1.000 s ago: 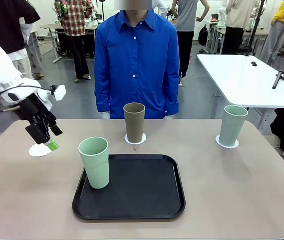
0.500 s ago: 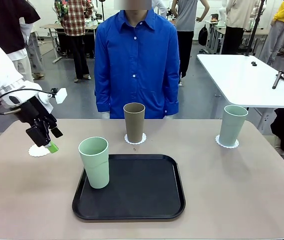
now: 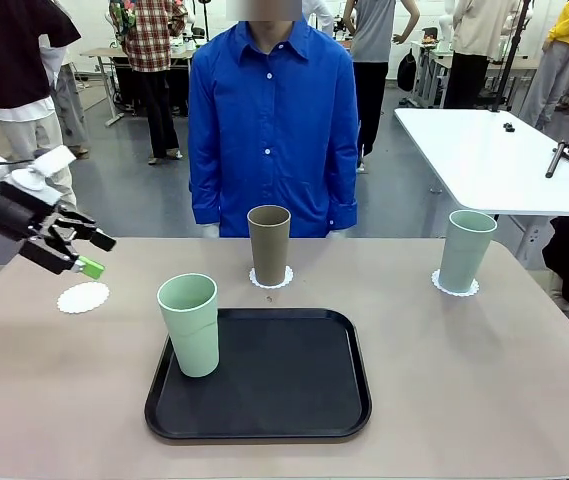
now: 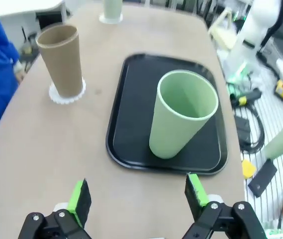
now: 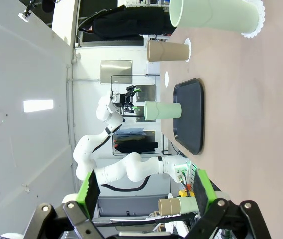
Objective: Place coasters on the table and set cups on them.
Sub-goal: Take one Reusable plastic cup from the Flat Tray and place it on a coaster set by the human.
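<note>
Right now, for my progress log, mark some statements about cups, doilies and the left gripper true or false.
1. The olive-brown tapered tumbler stands on a white lacy paper doily. True.
2. The near pale mint tumbler stands on the beige table. False: it stands on the black rounded tray.
3. The left gripper grips a doily. False: it is open and empty, raised near the bare doily.
4. The right-hand mint tumbler stands upright on its own doily. True.
</note>
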You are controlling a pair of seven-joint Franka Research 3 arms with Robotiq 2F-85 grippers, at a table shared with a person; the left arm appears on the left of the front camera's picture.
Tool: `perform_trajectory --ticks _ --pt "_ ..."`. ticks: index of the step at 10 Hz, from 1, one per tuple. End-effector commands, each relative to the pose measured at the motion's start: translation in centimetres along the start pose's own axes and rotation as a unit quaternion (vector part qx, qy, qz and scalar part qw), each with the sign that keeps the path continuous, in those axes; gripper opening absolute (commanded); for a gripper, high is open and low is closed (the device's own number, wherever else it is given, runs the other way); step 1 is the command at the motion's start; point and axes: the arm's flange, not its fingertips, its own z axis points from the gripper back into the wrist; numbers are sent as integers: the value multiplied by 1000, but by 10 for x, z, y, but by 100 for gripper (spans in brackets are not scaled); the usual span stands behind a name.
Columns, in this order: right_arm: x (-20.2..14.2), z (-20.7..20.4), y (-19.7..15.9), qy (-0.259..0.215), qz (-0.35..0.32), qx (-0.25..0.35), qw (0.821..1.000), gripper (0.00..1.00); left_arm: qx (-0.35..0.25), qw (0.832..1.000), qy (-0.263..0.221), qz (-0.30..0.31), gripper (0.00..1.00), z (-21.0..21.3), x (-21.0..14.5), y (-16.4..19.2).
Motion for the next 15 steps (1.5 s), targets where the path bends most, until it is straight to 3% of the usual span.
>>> perform_trajectory --ticks 1,4,7,12,13,15 --pt "0 1 1 -2 3 -2 1000 100 -54 995 -80 2 100 -8 -29 15" --pt "0 1 1 -2 3 -2 1000 100 -88 984 -154 21 100 -38 -71 17" --pt "0 1 1 -2 3 -2 1000 100 -42 983 -178 23 100 -65 -88 2" --pt "0 1 1 -2 3 -2 1000 100 -69 984 -161 -36 100 -78 -93 -13" --pt "0 1 1 -2 3 -2 1000 100 -63 983 -174 6 100 -79 -88 -3" --pt "0 1 1 -2 3 -2 1000 100 -63 983 -174 6 100 -79 -88 -3"
